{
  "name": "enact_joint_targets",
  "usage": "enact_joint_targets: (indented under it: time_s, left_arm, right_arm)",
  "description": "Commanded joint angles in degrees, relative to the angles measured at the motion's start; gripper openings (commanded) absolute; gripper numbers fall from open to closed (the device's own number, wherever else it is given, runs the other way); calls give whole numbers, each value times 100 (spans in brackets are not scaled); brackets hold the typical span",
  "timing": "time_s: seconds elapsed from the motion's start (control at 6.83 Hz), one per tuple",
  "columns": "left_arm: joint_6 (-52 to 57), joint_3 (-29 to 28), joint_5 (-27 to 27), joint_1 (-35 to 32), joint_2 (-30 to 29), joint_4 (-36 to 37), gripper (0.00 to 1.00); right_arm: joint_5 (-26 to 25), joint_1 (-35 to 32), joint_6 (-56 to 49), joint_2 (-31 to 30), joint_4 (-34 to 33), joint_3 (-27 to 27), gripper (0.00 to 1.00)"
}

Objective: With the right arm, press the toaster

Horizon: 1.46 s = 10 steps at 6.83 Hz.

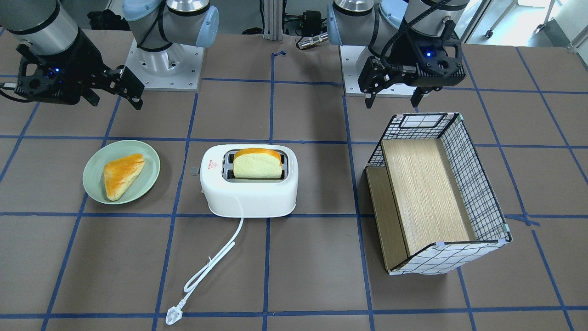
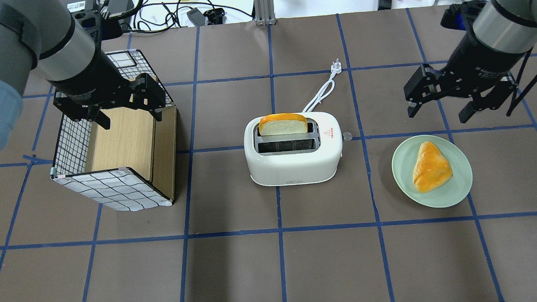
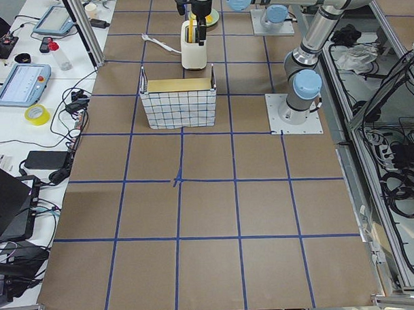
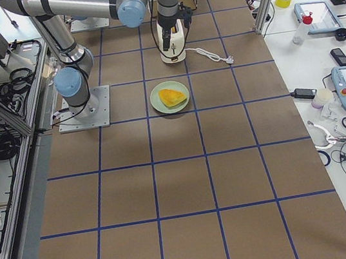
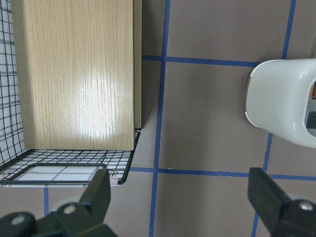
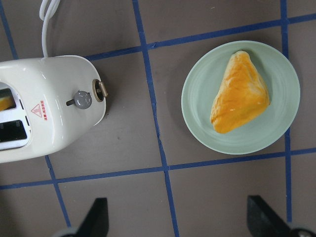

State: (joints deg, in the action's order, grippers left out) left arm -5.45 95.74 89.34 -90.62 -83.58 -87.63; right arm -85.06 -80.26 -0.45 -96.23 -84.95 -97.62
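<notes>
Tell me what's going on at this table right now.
Nothing is being handled yet. The right hand hangs open above the table near the plate with a pastry, off the toaster. A bread slice stands high in one slot, and the lever knob is untouched. The left hand hangs open near the checked box.

You have 2 fixed cameras that look steeply down at the table (image 1: pixel 294 276) from opposite sides, so left and right are swapped between them. 2 far cameras look along it from its ends. The 2 wrist cameras look straight down from close, and both show part of the toaster (image 5: pixel 284 101).
</notes>
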Motion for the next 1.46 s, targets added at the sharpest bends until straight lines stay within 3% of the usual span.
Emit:
enact_joint_targets:
  time_s: [0.0, 0.29, 0.59, 1.32]
  left_arm:
    - [0, 6, -5, 0, 0, 0, 100]
    - [0, -3, -5, 0, 0, 0, 100]
    - [0, 6, 4, 0, 0, 0, 100]
    - [0, -3, -5, 0, 0, 0, 100]
  right_arm:
    - [-36, -392, 587, -133, 66, 15, 100]
    - [-36, -587, 783, -194, 84, 32, 100]
    - [-430, -622, 1228, -108, 31, 32, 100]
    - [-432, -823, 1494, 183, -198, 340, 100]
